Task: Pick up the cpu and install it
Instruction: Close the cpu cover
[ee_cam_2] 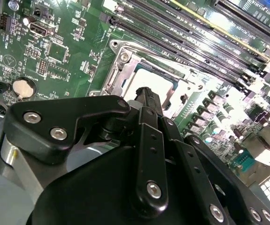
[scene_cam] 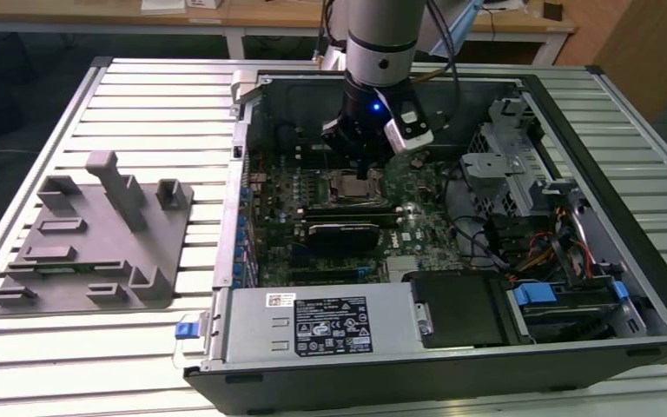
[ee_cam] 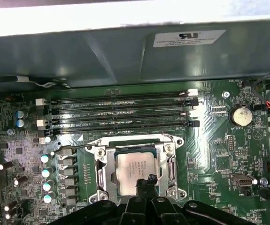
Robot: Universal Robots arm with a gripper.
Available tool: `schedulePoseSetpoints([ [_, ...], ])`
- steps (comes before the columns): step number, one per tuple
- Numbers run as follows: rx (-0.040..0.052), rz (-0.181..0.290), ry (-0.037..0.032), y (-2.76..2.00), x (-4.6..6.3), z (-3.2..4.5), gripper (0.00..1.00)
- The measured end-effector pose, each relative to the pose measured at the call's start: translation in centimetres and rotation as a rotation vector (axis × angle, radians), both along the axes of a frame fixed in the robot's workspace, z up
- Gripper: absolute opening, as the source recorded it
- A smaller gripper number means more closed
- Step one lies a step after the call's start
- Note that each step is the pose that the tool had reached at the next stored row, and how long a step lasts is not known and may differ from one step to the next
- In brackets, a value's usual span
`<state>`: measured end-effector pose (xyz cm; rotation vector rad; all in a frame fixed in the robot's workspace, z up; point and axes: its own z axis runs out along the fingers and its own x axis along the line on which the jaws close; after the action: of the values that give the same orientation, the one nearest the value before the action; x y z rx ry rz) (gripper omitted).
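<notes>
We see the gripper (ee_cam: pixel 145 181), fingers pressed together and empty, tips at the cpu (ee_cam: pixel 132 166) lying in the motherboard socket (ee_cam: pixel 101 176).

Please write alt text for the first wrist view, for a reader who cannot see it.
The cpu lies in the metal frame of the motherboard socket, with the black gripper over one edge of it. Four long memory slots run between the socket and the grey case wall.
</notes>
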<state>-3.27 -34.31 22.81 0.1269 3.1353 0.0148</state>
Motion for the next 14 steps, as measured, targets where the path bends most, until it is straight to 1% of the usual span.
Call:
schedulePoseSetpoints([
  [6, 0.0003, 0.000, -0.0002, 0.00, -0.1, -0.02, 0.11],
  [9, 0.0003, 0.000, -0.0002, 0.00, -0.4, -0.06, 0.11],
  [14, 0.0002, 0.000, -0.0003, 0.00, -1.2, -0.16, 0.11],
])
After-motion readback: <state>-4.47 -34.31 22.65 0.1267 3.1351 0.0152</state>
